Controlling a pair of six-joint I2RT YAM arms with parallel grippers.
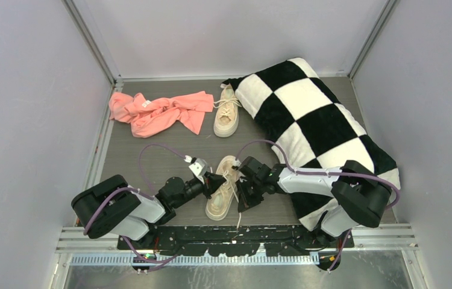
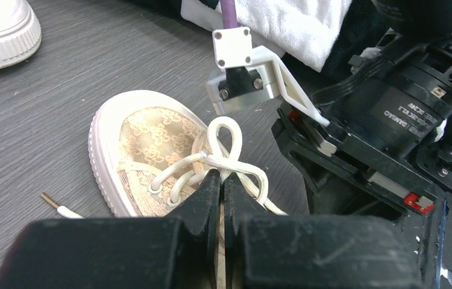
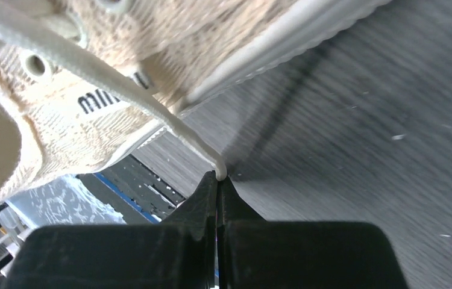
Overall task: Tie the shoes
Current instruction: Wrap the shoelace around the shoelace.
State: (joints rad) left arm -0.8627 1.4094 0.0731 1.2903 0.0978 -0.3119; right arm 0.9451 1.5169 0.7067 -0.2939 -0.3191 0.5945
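A thick-soled beige canvas low-top sneaker (image 1: 222, 195) rests at the near middle of the grey wood-grain tabletop (image 1: 121, 144), its cream lace (image 2: 223, 141) standing in one loop above a crossing. The left pincer (image 2: 222, 180) is pressed together on the lace there; the right pincer (image 3: 219, 177) nips a taut strand beside the sole. The matching sneaker (image 1: 226, 111) sits farther back, between a pink cloth (image 1: 160, 111) and a black-and-white checkered pillow (image 1: 314, 114), with pale walls (image 1: 31, 90) around.

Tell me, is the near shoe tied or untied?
Half tied: one loop sits over a crossing on the near shoe; left gripper and right gripper each pinch lace.
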